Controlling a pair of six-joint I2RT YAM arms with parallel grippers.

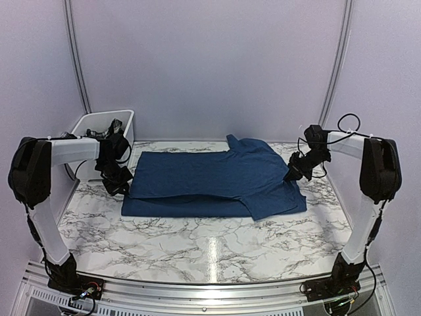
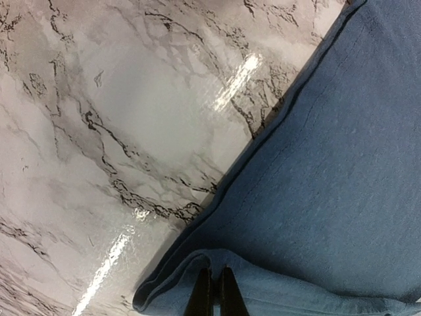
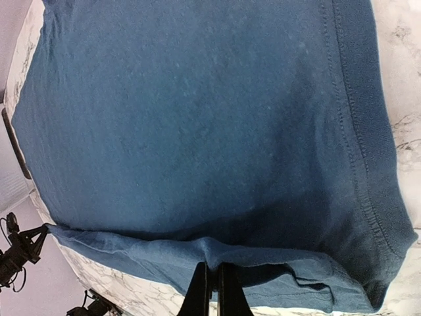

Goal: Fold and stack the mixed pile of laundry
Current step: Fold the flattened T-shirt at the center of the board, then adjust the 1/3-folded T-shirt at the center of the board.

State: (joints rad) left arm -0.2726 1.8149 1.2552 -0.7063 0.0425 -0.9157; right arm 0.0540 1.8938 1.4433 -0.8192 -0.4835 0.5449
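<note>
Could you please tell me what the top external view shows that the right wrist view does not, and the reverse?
Only the top external view shows the white bin at the back left. Only the right wrist view shows the hem stitching and the right tool pinching a fold. Both show the navy t-shirt on the marble table.
</note>
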